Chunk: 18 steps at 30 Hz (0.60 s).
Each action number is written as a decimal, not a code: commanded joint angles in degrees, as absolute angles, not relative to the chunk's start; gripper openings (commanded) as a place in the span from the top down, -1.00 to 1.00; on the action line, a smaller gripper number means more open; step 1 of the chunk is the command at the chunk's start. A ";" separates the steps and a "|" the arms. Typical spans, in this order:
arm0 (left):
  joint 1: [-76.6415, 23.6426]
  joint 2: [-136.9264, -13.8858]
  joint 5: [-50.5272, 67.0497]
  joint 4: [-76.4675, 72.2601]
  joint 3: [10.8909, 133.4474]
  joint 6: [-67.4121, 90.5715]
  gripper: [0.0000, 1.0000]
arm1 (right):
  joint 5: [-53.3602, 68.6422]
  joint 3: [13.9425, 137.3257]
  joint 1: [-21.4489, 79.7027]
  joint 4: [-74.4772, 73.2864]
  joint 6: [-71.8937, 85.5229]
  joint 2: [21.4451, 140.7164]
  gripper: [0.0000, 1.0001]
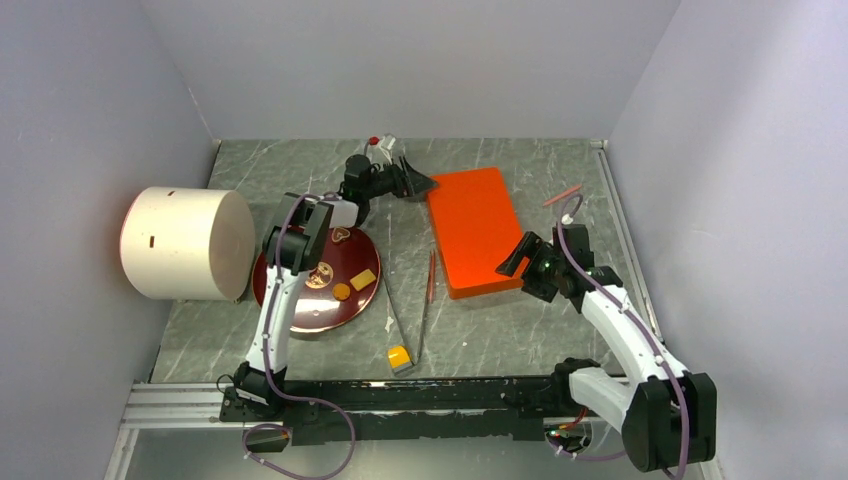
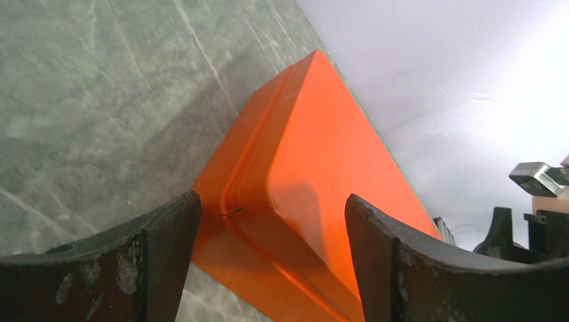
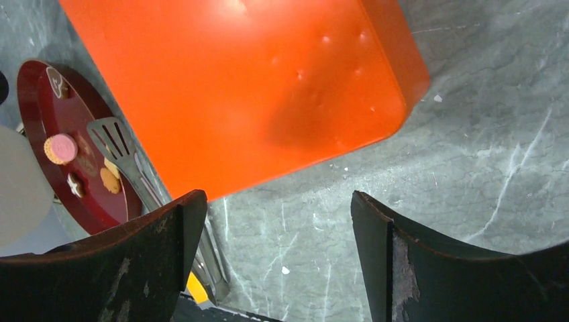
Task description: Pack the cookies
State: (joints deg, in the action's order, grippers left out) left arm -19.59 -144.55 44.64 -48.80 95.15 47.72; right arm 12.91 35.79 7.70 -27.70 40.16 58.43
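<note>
The cookies (image 1: pixel 341 291) lie loose on a dark red plate (image 1: pixel 335 312) toward the near left of the table (image 1: pixel 480 330), exposed for picking. None are packed yet. A pair of metal tongs (image 1: pixel 392 312) lies with one head at the plate's right rim, within reach of either arm. The orange box (image 1: pixel 475 230) sits at the table's centre and appears closed; it is probably the packing container. The left gripper (image 1: pixel 418 183) is at the box's far left corner, jaws apart, with the corner framed between them but not clamped. The right gripper (image 1: pixel 518 256) hovers by the near right corner, jaws spread and empty. This placement at opposite corners suggests a two-arm lift. A white cylinder (image 1: pixel 185 243) stands at the left edge.
</note>
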 commanded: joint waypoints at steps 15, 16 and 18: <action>-22.63 -132.54 53.08 -57.93 81.13 51.63 -0.48 | 6.31 38.83 7.39 -22.29 35.97 66.05 -0.67; -22.67 -132.28 53.41 -57.59 80.72 51.38 -0.47 | 6.22 39.37 7.43 -22.03 35.17 66.81 -0.67; -22.76 -131.38 53.85 -57.32 79.50 50.88 -0.45 | 5.88 40.72 7.41 -21.98 33.59 68.17 -0.66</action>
